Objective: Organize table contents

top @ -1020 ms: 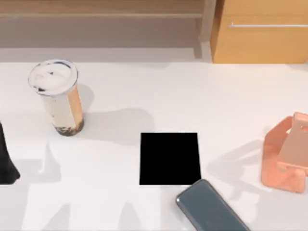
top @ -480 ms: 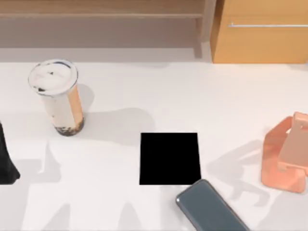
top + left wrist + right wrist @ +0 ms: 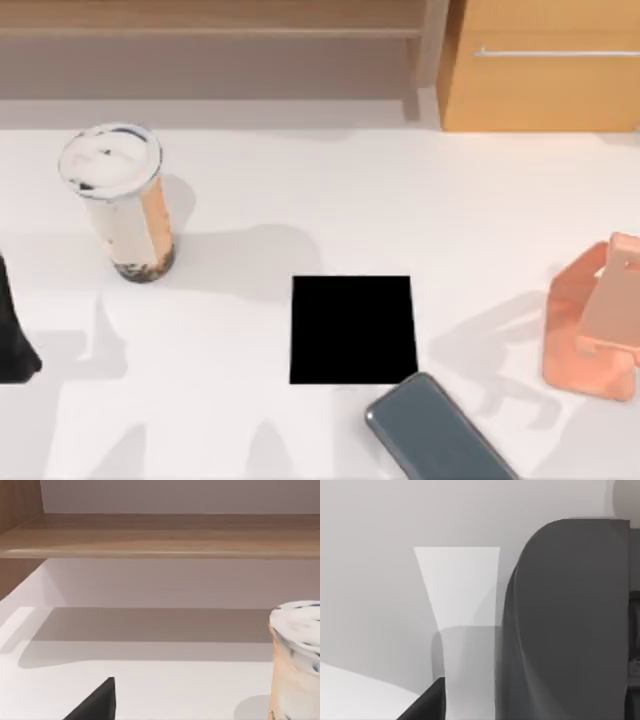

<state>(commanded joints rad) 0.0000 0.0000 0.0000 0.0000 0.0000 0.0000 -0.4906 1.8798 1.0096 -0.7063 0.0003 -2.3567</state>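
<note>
On the white table (image 3: pixel 480 200), a clear tall cup (image 3: pixel 118 200) of milky-brown drink with dark pearls stands upright at the far left. A black square pad (image 3: pixel 352 330) lies flat in the middle. The dark grey-blue phone (image 3: pixel 435 432) lies at the pad's near right corner, running off the front edge of the top view. The salmon-orange stand (image 3: pixel 592 322) sits at the right edge. My left gripper (image 3: pixel 12 345) is a dark shape at the left edge, in front of the cup and apart from it. In the left wrist view the cup (image 3: pixel 296 665) is close. The right wrist view has the phone (image 3: pixel 567 620) very near.
A light-brown wooden shelf (image 3: pixel 210 25) runs along the back, with an orange-wood cabinet (image 3: pixel 545 70) and its metal handle at the back right. Bare white tabletop lies between the cup, the pad and the stand.
</note>
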